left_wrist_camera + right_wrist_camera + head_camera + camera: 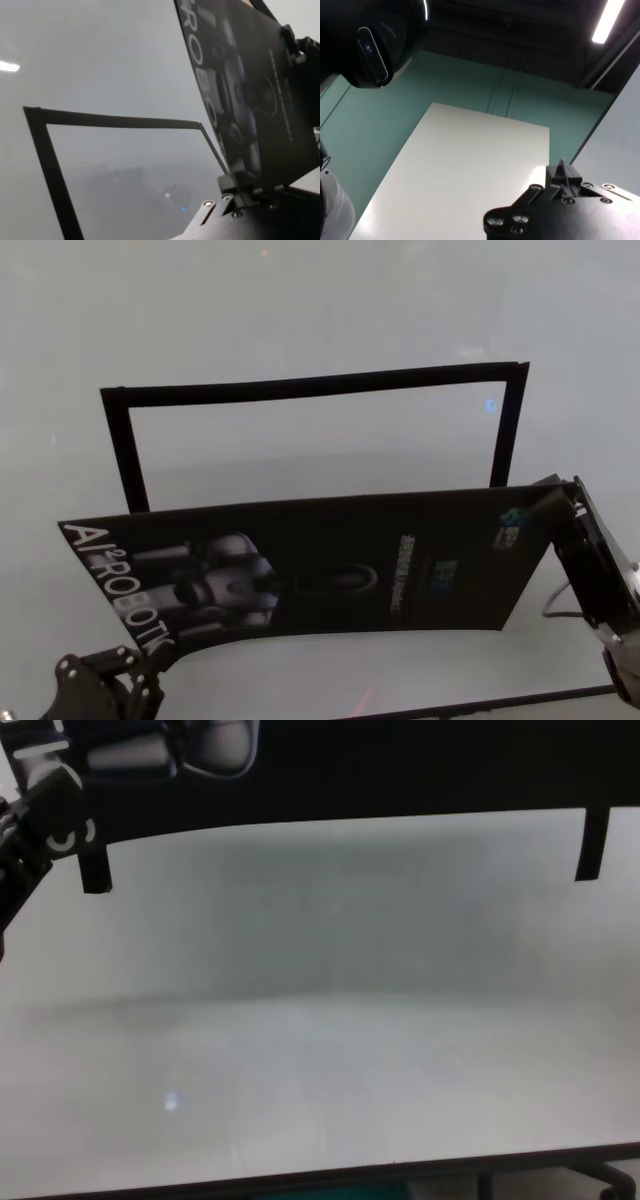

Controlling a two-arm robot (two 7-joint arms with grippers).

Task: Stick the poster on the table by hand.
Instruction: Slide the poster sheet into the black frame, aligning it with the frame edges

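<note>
Aloft, poster held between two grippers over the taped frame

Broad white table (300, 300) filling the view, dark edge at the near side. Large black poster (330, 565) raised off the table, stretched left to right, slightly bowed, printed face up: white letters along the left end, grey-white robot figure just right of them, small logos toward the right. Black tape frame (310, 385) lying flat on the table beyond and partly under the poster, far strip and both side strips showing. Right gripper (560, 502) pinched shut on the poster's far right corner. Left gripper (140, 660) at the near left corner, clamped on the poster's edge, as the left wrist view shows (231, 181).
</note>
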